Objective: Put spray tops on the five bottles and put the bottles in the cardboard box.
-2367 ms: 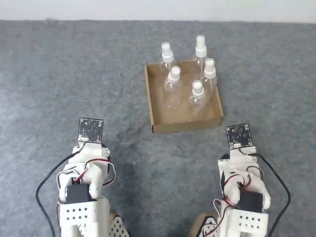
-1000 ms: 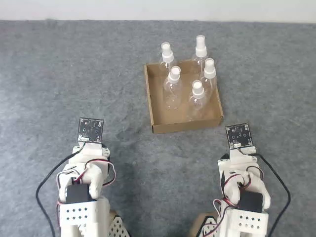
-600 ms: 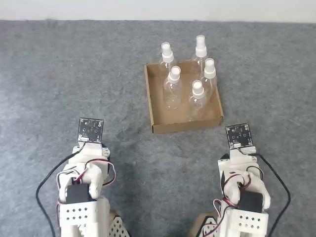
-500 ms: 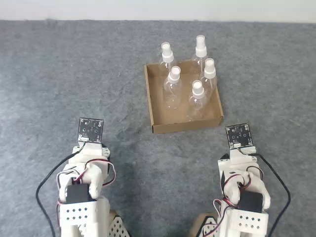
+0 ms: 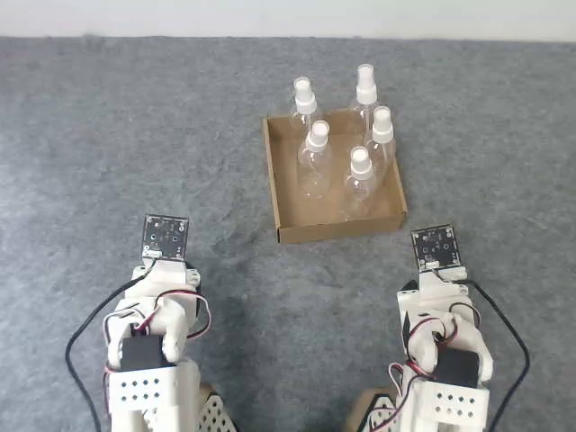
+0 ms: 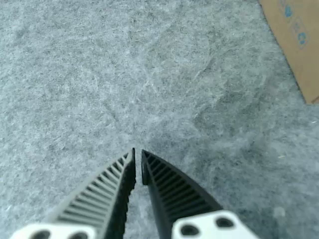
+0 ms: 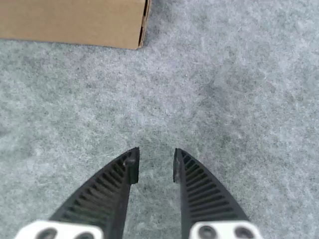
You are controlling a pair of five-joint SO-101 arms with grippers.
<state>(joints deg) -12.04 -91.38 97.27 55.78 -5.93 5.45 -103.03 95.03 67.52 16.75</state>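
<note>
No shift: clear bottles (image 5: 314, 171), square cardboard box (image 5: 342, 229)

We see bright, even light across the grey worktop (image 5: 108, 135); faint, soft-edged shadows lie on it near the left gripper (image 6: 138, 154) and the right gripper (image 7: 155, 162).

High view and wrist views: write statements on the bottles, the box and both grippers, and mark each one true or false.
1. All five bottles at the cardboard box wear white spray tops. True.
2. One bottle lies on its side. False: all stand upright.
3. The right gripper holds a bottle. False: it is open and empty above the carpet.
4. The left gripper is shut and empty. True.
</note>
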